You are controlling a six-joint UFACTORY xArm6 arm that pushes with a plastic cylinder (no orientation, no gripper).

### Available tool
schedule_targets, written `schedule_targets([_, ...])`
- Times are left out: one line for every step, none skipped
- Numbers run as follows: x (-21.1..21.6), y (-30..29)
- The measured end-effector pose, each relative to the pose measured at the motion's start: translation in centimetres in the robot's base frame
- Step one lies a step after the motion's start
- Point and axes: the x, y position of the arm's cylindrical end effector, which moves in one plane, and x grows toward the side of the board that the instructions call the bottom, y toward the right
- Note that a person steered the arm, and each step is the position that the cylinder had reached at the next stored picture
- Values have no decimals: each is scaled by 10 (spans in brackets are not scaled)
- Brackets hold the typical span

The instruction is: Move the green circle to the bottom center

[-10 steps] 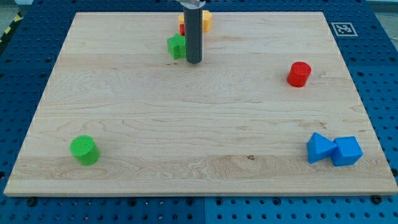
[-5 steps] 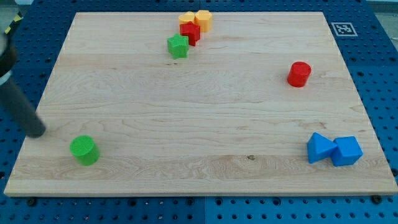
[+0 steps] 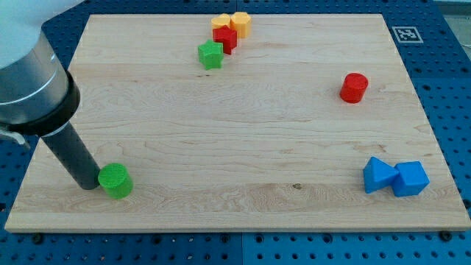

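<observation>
A wooden tabletop [image 3: 243, 147] is set on blue pegboard; the green circle [image 3: 115, 181] is found near the view's bottom left, touched on its left side by my tip [image 3: 90, 183]; no fingers are carried by the rod. A green star [image 3: 210, 54], a red cylinder [image 3: 354, 87] and two blue blocks [image 3: 394, 177] are seen elsewhere.

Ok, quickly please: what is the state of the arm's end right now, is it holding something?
No pincer: my tip holds nothing.
It is against the left side of the green circle.
</observation>
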Motion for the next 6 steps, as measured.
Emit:
schedule_targets([1, 0])
schedule_targets([5, 0])
schedule_targets([5, 0])
schedule_targets([5, 24])
schedule_targets([5, 58])
schedule_targets([5, 97])
